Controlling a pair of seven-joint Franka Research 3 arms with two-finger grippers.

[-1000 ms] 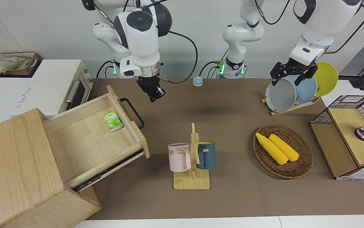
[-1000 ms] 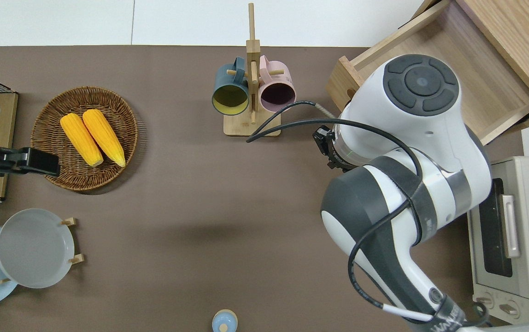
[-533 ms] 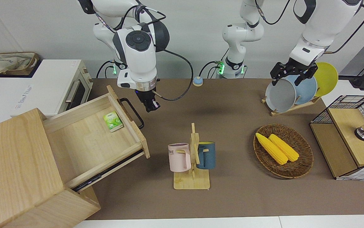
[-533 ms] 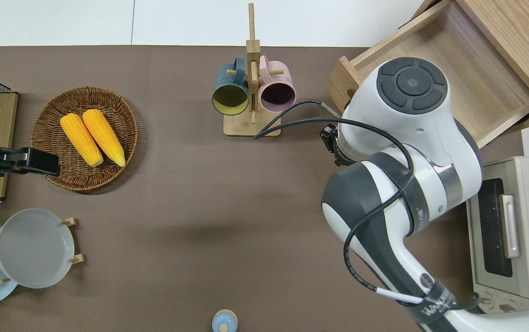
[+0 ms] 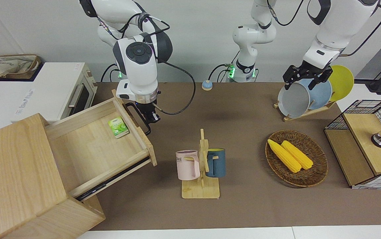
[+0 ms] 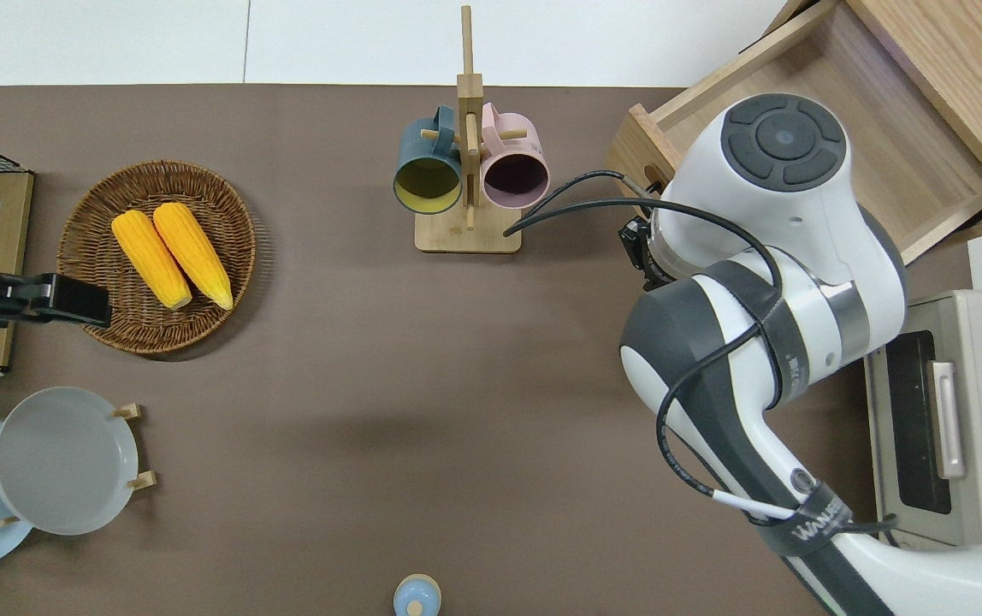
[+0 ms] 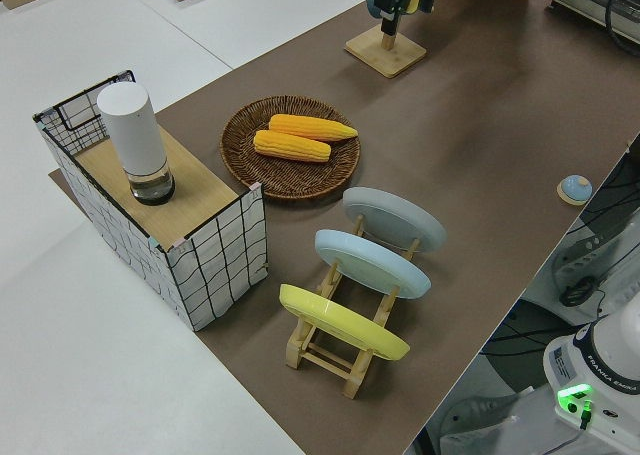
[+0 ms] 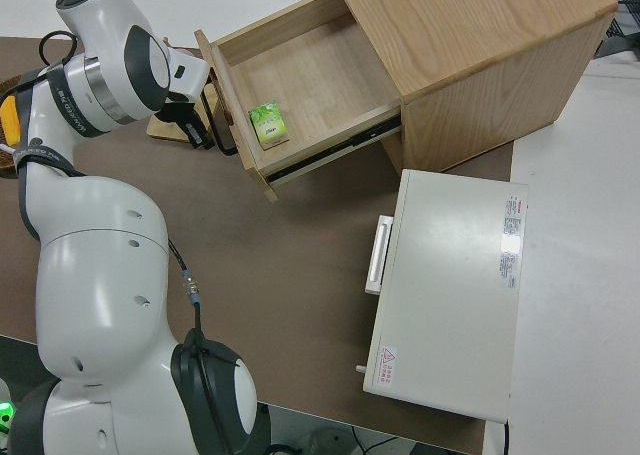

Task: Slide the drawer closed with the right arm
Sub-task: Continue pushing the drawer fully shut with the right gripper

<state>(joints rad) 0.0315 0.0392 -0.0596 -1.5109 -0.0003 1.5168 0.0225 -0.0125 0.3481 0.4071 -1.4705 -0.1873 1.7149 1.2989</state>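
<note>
Open drawer at the right arm's end of the surface

The drawer (image 5: pixel 101 142) holds a packet (image 5: pixel 118 127); right tool (image 5: pixel 151 118) just beside its handle (image 5: pixel 139 117); left arm parked.

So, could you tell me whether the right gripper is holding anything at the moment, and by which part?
It cannot be told. The right gripper is at the drawer's black loop handle, but whether it grips the handle does not show.

Front and overhead views share the brown table (image 5: pixel 243 132), oppositely faced.

corn basket (image 5: pixel 313 172), mug rack (image 5: pixel 201 191), toaster oven (image 5: pixel 49 91)
</note>
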